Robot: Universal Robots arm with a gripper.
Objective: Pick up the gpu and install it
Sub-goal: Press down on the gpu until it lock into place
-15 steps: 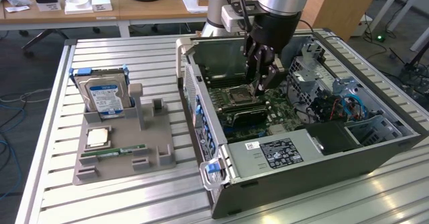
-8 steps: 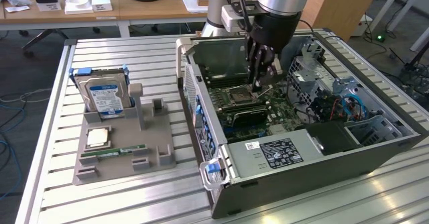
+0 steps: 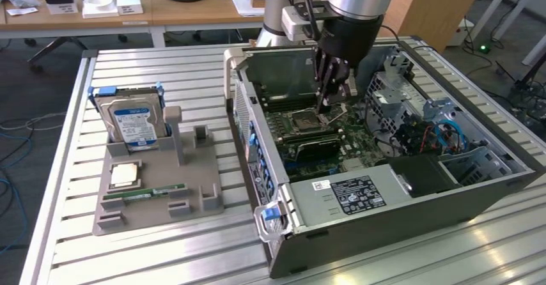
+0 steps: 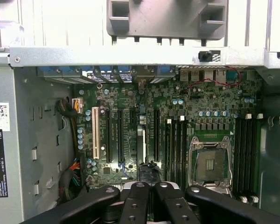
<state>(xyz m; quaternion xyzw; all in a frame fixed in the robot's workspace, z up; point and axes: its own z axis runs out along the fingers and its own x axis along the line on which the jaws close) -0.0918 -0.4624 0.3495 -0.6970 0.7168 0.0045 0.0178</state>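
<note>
While the case (image 3: 401, 202) lies open on the table (image 3: 153, 74), the arm reaches down into it over the motherboard (image 4: 200, 107). Holder (image 3: 153, 215) at the exterior view's left carries the hard drive (image 3: 132, 122) and RAM (image 3: 145, 194). Gripper (image 3: 328, 109) (image 4: 149, 186) is pinched closed on the gpu (image 4: 140, 144), seen edge-on, upright between the expansion slots just beside the CPU socket (image 4: 211, 161).

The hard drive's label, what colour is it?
Blue and white. The hard drive stands upright in the grey holder; the exterior view shows it best.
</note>
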